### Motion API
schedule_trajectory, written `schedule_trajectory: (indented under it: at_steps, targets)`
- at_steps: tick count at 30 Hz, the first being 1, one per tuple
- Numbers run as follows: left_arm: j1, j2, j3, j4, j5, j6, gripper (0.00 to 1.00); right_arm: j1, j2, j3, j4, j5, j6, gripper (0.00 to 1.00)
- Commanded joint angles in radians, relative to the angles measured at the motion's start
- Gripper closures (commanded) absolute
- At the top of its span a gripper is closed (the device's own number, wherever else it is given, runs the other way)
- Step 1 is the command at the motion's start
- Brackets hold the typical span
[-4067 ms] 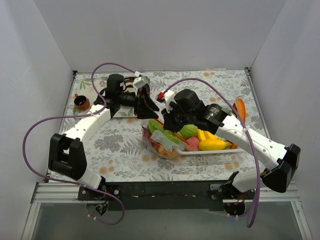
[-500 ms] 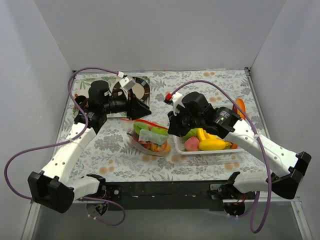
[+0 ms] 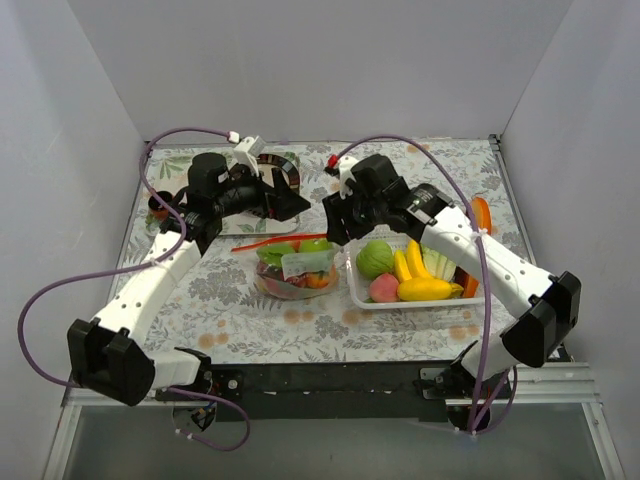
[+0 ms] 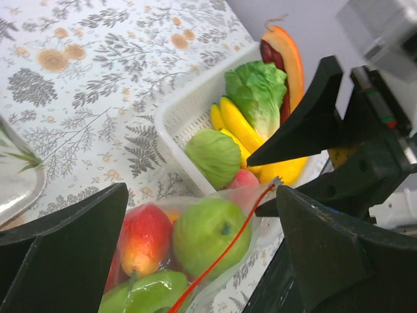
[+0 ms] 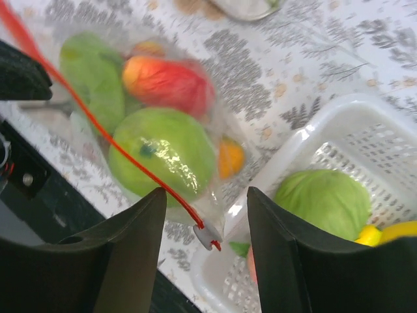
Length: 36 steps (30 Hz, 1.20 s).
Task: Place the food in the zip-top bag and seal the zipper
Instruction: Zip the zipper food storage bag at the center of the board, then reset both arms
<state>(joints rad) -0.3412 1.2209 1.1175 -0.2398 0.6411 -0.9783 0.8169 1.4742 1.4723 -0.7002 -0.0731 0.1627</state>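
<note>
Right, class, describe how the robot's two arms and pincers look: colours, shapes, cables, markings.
The left arm and right arm both have white, boxy links with black joints and black wrist blocks. A purple cable loops loosely along each. The left pincer and right pincer each have two matte black, wedge-shaped fingers. A small red tag sits by the right wrist.
</note>
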Motion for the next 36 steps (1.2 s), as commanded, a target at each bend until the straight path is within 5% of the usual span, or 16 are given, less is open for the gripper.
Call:
schedule_trajectory:
  at_steps: [1, 17, 27, 31, 36]
  targets:
    - [0.008, 0.077, 0.090, -0.026, -0.132, -0.129, 0.02, -0.100, 0.063, 0.109, 0.065, -0.024, 0.029, 0.39]
    - [0.056, 0.065, 0.085, -0.050, -0.279, -0.260, 0.02, -0.180, 0.094, 0.255, 0.059, 0.018, 0.067, 0.21]
    - [0.057, 0.006, 0.021, -0.084, -0.302, -0.272, 0.02, -0.182, -0.254, -0.084, 0.195, 0.156, 0.188, 0.02]
    - [0.059, -0.037, -0.015, -0.088, -0.317, -0.275, 0.02, -0.182, -0.405, -0.294, 0.274, 0.206, 0.245, 0.01]
    - [0.059, -0.078, -0.035, -0.079, -0.305, -0.247, 0.02, -0.182, -0.449, -0.348, 0.301, 0.229, 0.270, 0.02]
